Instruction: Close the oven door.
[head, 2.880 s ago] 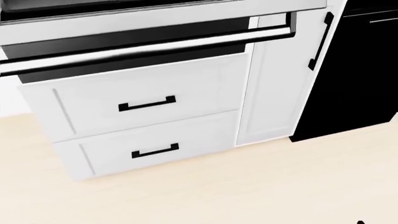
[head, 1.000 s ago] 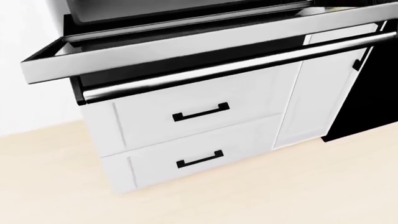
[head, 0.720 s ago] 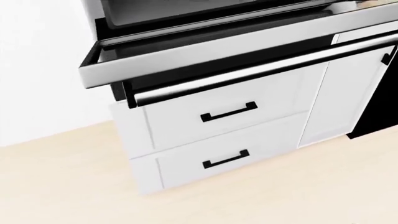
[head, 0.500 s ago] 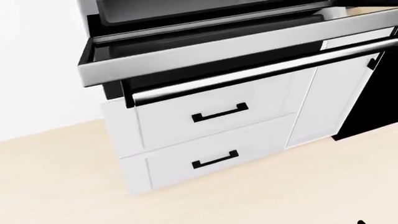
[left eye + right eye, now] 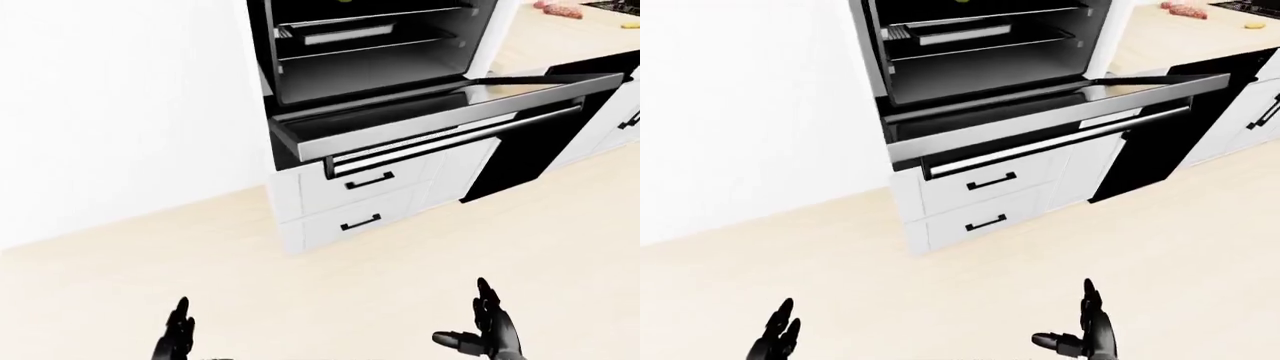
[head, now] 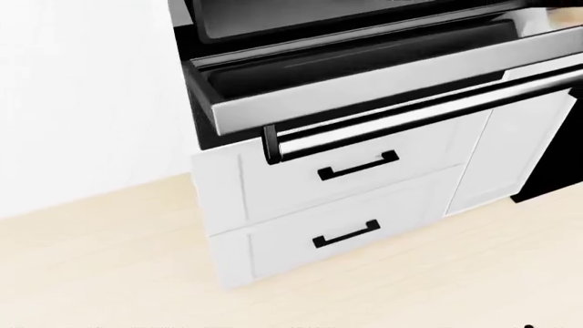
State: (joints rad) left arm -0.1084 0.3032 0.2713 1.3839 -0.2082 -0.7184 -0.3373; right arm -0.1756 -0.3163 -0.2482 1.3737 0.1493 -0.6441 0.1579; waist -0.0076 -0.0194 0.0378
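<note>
The oven door (image 5: 450, 105) hangs open and lies flat, its steel edge facing me. Its long bar handle (image 5: 455, 137) runs beneath that edge; the head view shows the same handle (image 6: 410, 117) close up. Above the door, the dark oven cavity (image 5: 370, 52) shows racks and a tray. My left hand (image 5: 178, 331) and right hand (image 5: 470, 322) are low at the bottom of the left-eye view. Both are open with fingers spread, holding nothing. They are well short of the door, over the floor.
Two white drawers (image 6: 355, 167) with black handles sit under the oven. A white wall (image 5: 120, 112) stands to its left. A black appliance front (image 5: 520, 157) and a counter with food (image 5: 560, 11) lie to its right. Light wooden floor (image 5: 300, 300) stretches between me and the oven.
The camera has moved: oven and drawers slid rightwards in the head view, exposing more white wall on the left. The door is still open and flat.
</note>
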